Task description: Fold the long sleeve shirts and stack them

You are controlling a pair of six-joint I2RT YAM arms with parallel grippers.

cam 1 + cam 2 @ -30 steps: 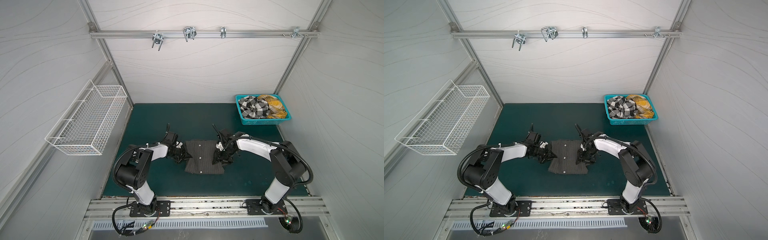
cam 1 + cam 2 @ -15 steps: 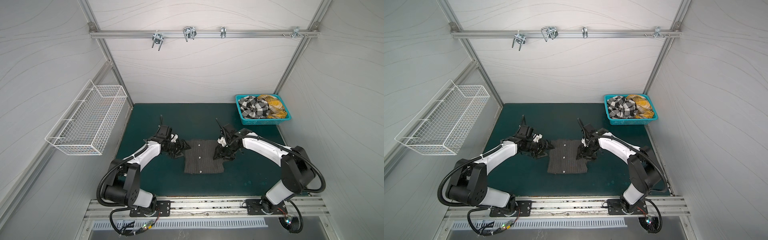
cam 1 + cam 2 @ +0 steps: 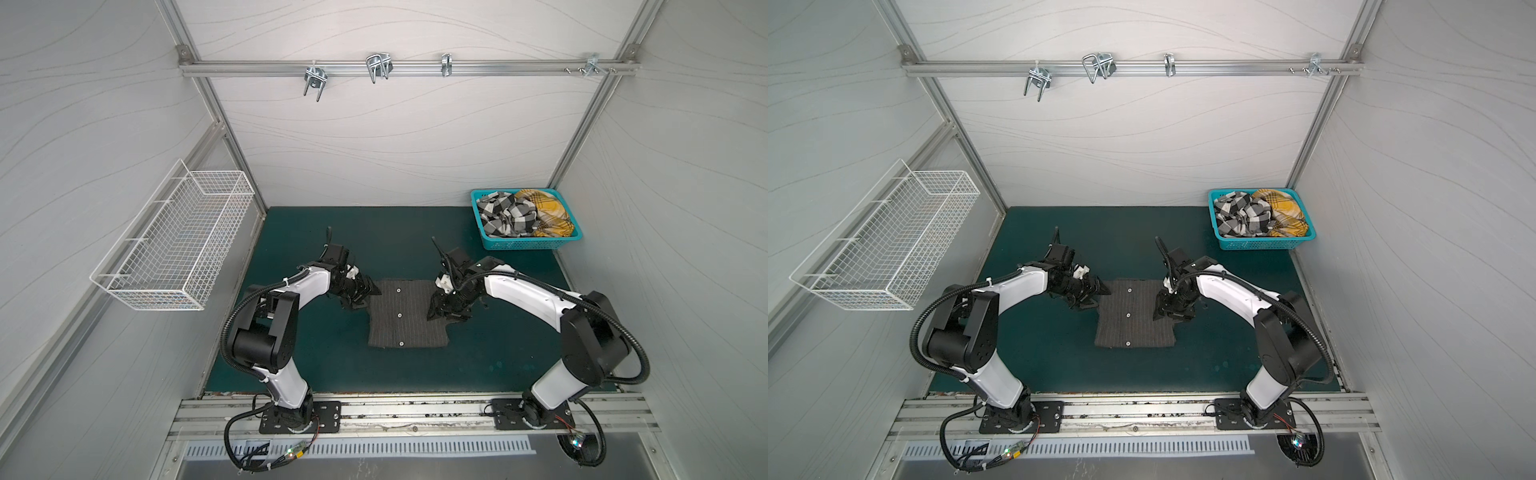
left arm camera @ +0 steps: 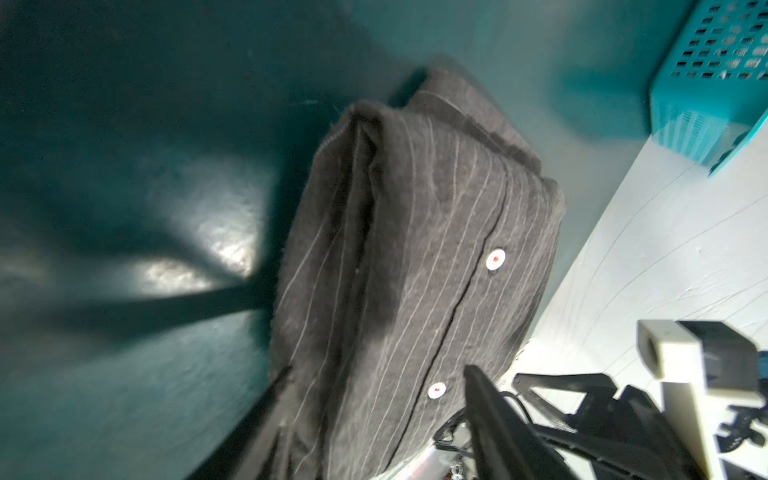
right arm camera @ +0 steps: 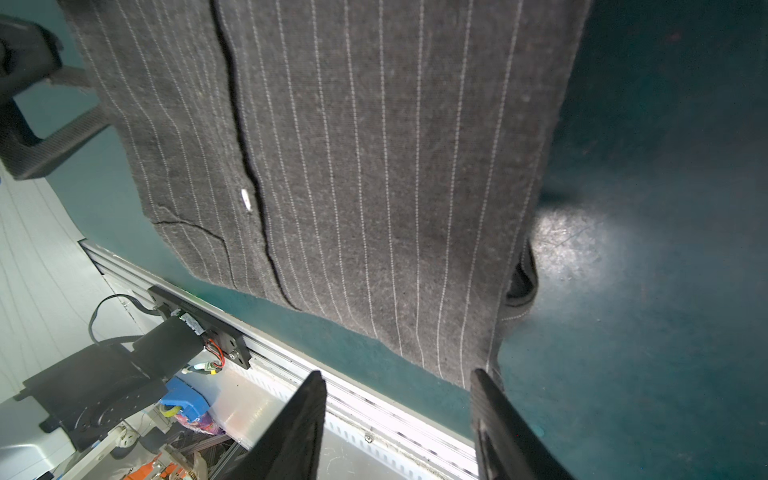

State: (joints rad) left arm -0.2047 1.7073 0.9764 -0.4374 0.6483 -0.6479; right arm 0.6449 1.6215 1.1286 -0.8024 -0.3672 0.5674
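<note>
The charcoal grey pinstriped button-up shirt (image 3: 407,316) lies folded into a neat rectangle in the middle of the dark teal table (image 3: 316,365), button placket up. It is in the same place and shape as a second ago.

The left hand (image 3: 363,298) has changed. A second ago it lay low over the shirt's left edge, and half a second ago that arm was stretched further out with its elbow low. Now the elbow is raised again. The hand sits just beside the shirt's far left corner with its fingers apart, holding nothing.

The right hand (image 3: 439,318) remains at the shirt's right edge, about where it was, and its arm is only slightly shifted. In the right wrist view its two fingers (image 5: 307,419) stand spread with no cloth between them, close to a corner of the shirt.

The black-and-white checked shirt (image 3: 505,216) and the mustard-yellow plaid shirt (image 3: 548,212) lie crumpled side by side in the teal plastic lattice basket (image 3: 528,244) at the table's far right corner, unmoved.
</note>
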